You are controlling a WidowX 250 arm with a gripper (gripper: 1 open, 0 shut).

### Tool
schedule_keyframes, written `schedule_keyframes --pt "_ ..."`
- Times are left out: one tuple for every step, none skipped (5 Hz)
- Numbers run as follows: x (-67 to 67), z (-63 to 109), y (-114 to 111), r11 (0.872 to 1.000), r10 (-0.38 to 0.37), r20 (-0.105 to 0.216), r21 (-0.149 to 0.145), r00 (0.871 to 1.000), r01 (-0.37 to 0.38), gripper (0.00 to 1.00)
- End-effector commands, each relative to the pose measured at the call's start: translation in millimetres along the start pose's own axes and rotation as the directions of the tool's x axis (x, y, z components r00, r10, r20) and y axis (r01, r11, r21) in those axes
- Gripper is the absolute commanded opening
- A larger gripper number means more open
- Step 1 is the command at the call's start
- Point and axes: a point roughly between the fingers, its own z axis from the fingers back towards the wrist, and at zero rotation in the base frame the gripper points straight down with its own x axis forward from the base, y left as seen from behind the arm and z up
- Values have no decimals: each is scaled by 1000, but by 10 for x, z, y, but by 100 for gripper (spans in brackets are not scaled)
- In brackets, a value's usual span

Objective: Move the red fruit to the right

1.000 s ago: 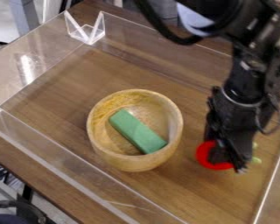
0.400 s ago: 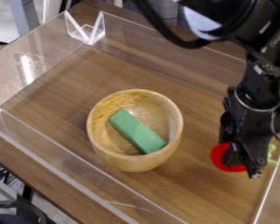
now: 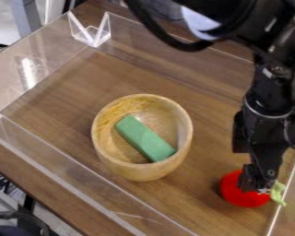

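The red fruit point(image 3: 241, 191) lies on the wooden table near the front right corner, its green leaf point(image 3: 278, 193) pointing right. My gripper point(image 3: 261, 175) hangs straight down over the fruit's right side. Its dark fingers point(image 3: 264, 166) end at the top of the fruit, and the fruit rests on the wood below them rather than being clamped. The jaws look open.
A wooden bowl point(image 3: 111, 155) stands left of the fruit with a green rectangular block point(image 3: 147, 136) inside. Clear plastic walls point(image 3: 40, 157) fence the table, and the right wall is close to the fruit. A clear folded stand point(image 3: 88, 29) sits at the back left.
The gripper carried the fruit to the right and toward the front corner. The fruit now shows more fully below the fingers, resting on the table.
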Motion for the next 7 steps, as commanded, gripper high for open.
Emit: schedule_keyframes --pt "-86 144 19 997 -74 53 8 996 74 100" --pt "-213 193 43 991 -132 75 -1 988 132 100" --pt "-77 139 -37 971 -237 88 -14 968 239 100" --pt "48 79 -129 944 -326 95 -28 941 330 100" --pt "38 52 -166 926 -368 107 -43 924 374 100" --pt "-12 119 -192 923 -378 113 -29 919 384 100" --pt "-3 151 -208 909 -412 126 -15 902 417 100"
